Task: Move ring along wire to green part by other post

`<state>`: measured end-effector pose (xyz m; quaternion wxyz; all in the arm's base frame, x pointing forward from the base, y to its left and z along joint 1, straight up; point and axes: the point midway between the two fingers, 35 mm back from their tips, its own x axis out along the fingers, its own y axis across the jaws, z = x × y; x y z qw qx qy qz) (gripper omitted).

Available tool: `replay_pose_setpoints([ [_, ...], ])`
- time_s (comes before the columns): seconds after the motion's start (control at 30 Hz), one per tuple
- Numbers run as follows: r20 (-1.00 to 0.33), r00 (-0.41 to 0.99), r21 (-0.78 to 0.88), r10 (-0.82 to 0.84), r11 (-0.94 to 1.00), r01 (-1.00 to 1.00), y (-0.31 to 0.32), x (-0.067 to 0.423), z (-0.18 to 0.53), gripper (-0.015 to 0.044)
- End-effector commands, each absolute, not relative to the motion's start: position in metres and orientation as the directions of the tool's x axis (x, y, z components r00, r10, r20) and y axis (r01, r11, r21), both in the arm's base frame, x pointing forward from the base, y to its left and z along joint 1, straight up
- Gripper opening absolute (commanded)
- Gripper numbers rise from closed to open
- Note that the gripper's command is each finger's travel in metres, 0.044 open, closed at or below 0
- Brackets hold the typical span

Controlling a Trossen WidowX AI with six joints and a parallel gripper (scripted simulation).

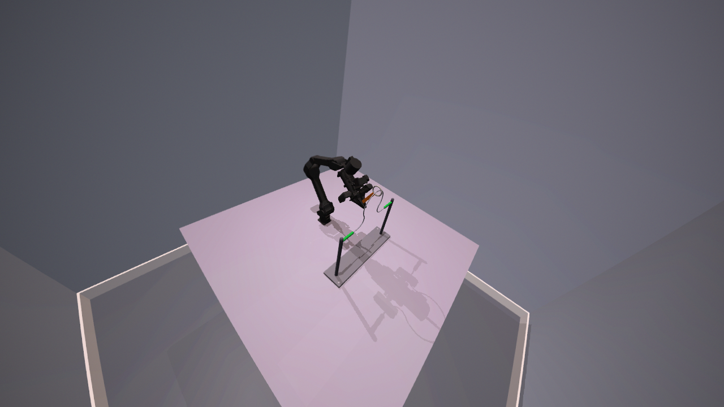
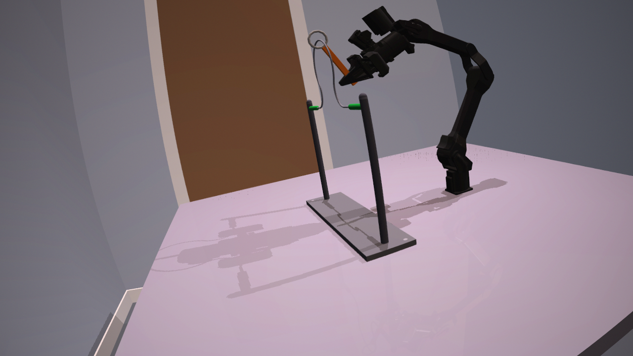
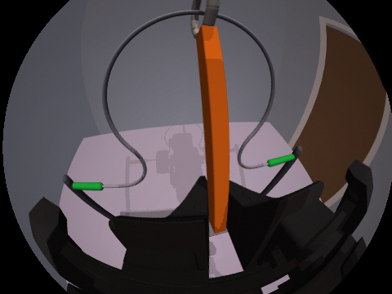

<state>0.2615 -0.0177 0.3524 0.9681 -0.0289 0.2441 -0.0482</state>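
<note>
My gripper [image 2: 349, 78] [image 3: 208, 180] [image 1: 362, 201] is shut on the lower end of the orange handle [image 2: 333, 59] [image 3: 214, 126] [image 1: 367, 197]. The handle points up and away from the fingers. Its grey ring [image 2: 317, 38] [image 3: 208, 2] sits around the top of the arched thin grey wire [image 2: 328, 66] [image 3: 117, 55]; I cannot tell whether ring and wire touch. The wire ends in green parts [image 2: 354, 106] [image 2: 313, 107] [image 3: 87, 185] [image 3: 280, 160] [image 1: 347, 236] [image 1: 387, 204] at two dark posts [image 2: 374, 172] [image 2: 318, 150], both well below the ring.
The posts stand on a grey base plate [image 2: 345, 221] [image 1: 354, 260] on the pale pink table [image 2: 486, 265]. The arm's base [image 2: 455, 177] stands behind the plate. A brown panel [image 2: 230, 97] is on the far wall.
</note>
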Motion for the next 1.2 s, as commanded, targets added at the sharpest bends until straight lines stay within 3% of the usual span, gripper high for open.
replay_pose_setpoints([
  [0.0, -0.464, 0.874, -0.150, -0.142, 0.985, 0.080, -0.020, 0.262, 0.350, -0.0150],
  [1.17, -0.321, 0.880, -0.603, -0.350, 0.792, 0.095, -0.037, 0.262, 0.355, -0.0150],
])
